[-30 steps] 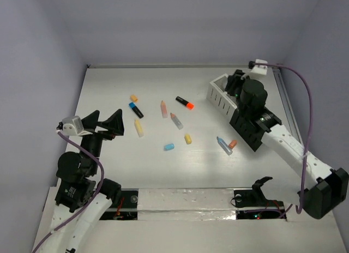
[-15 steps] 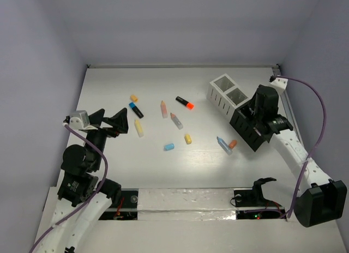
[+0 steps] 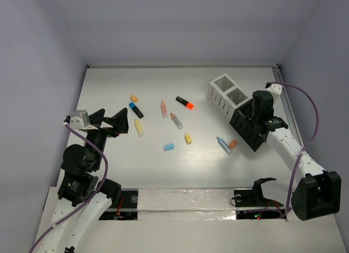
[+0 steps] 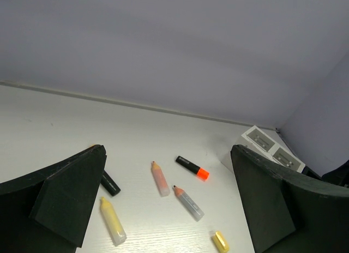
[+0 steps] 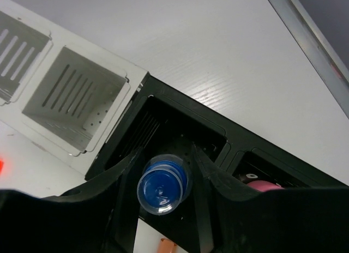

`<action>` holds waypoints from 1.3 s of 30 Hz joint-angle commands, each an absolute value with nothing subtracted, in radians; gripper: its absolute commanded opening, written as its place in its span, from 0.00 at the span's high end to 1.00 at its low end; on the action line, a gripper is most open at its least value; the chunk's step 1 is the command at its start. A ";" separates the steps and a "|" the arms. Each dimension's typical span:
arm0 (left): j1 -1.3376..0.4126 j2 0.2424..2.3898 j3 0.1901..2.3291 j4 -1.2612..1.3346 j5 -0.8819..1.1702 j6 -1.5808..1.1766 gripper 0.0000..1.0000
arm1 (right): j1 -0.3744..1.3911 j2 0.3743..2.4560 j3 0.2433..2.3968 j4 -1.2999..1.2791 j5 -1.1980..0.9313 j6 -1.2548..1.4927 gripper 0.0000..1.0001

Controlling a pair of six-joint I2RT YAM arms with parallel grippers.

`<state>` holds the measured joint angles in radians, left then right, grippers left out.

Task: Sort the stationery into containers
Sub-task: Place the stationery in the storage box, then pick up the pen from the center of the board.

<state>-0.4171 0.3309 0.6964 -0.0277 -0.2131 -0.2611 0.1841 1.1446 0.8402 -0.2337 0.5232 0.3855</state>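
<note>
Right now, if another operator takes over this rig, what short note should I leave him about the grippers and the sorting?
Left gripper: open, empty, hovering on the left.
Right gripper: shut on a blue-capped marker, held roughly upright over the black box beside the white boxes.
Done: a pink cylinder lies in the neighbouring black box.
Left: release this marker; then about ten loose pieces, spread on the table, need sorting.

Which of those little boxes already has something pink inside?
The second black box along from the white ones: a pink cylinder shows inside it. The white ones look empty.
</note>
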 commanded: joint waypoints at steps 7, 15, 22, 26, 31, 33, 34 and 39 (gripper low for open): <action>-0.413 0.334 0.721 0.012 -0.202 -0.264 0.01 | 0.176 1.124 0.847 -0.201 0.520 0.400 0.34; -0.413 0.336 0.721 0.012 -0.202 -0.264 0.01 | 0.176 1.052 0.906 -0.203 0.369 0.342 0.29; -0.413 0.336 0.721 0.015 -0.201 -0.261 0.01 | 0.326 1.144 1.037 -0.131 0.114 0.250 0.38; -0.413 0.337 0.719 0.014 -0.198 -0.261 0.01 | 0.440 1.355 1.172 -0.158 0.042 0.174 0.60; -0.413 0.334 0.719 0.015 -0.187 -0.261 0.01 | 0.505 1.540 1.310 -0.172 0.008 0.147 0.71; -0.413 0.334 0.719 0.017 -0.184 -0.261 0.01 | 0.526 1.589 1.370 -0.173 -0.069 0.138 0.71; -0.413 0.334 0.721 0.015 -0.183 -0.261 0.01 | 0.538 1.641 1.391 -0.178 -0.087 0.127 0.70; -0.413 0.331 0.721 0.015 -0.179 -0.259 0.01 | 0.595 1.814 1.568 -0.279 -0.026 0.054 0.63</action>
